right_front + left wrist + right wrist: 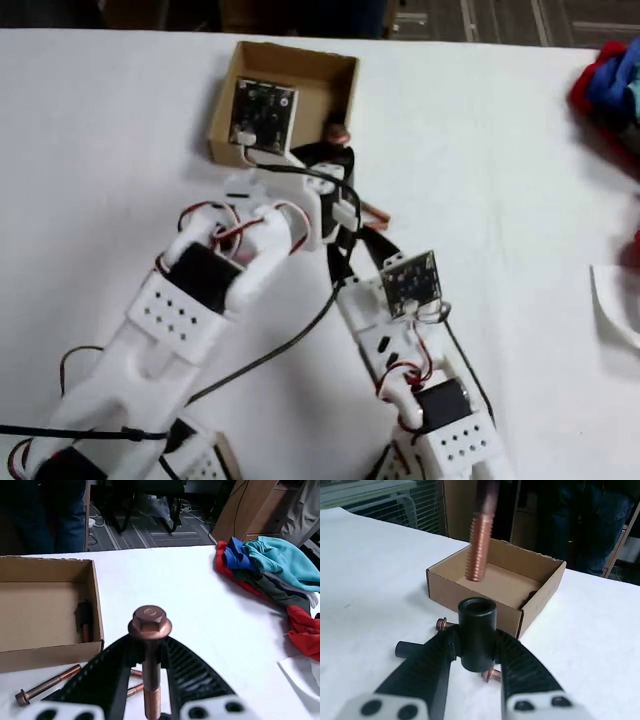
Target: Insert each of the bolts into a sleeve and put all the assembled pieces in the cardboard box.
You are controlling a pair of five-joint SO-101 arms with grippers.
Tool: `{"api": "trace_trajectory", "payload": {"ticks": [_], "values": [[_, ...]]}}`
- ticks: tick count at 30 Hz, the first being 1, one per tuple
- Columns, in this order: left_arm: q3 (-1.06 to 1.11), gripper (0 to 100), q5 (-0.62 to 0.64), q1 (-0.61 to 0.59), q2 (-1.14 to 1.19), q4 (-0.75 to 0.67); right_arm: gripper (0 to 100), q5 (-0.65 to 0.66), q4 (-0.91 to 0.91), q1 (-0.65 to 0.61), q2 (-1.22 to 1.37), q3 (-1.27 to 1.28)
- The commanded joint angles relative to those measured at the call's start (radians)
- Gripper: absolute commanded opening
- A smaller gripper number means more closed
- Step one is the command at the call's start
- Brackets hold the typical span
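Where my two arms meet: over the white bench (pixel 480 150), just in front of the cardboard box (pixel 330 70).
Left jaws: closed on a copper bolt (pixel 151 665), gripped by the shank just under its hexagonal flanged head. The head is up and the threaded end down.
Right jaws: closed on a black sleeve (pixel 477 632), held upright with its open bore facing up.
Bolt to sleeve: the threaded tip hangs just above the sleeve's mouth, roughly in line with it and not touching.
Cardboard box: open-topped, standing on the bench just beyond both held pieces.
Box contents: one assembled piece (pixel 84 621), a dark sleeve with a copper shank showing, lying against a side wall.
Loose bolt: one (pixel 47 684) lies flat on the bench near the box's front wall. Further copper shanks (pixel 134 672) are partly hidden beneath my left jaws.
Loose sleeve: one (pixel 405 650) lies on its side on the bench, just beside my right jaws.
Sundry: a heap of coloured cloths (pixel 270 565) at the bench edge, well apart from the box.
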Motion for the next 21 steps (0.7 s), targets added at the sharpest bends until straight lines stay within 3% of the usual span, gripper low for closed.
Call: {"api": "trace_trajectory", "payload": {"ticks": [1,12,21], "values": [[-0.056,2,0.006,0.002,-0.008,0.005,2.3,-0.006,-0.062,0.036,-0.024,0.003],[-0.050,2,0.000,0.081,0.002,-0.021,2.3,-0.008,-0.059,0.042,-0.024,0.003],[0.018,2,0.000,0.074,0.061,-0.097,2.3,-0.008,-0.056,0.042,-0.024,0.003]]}}
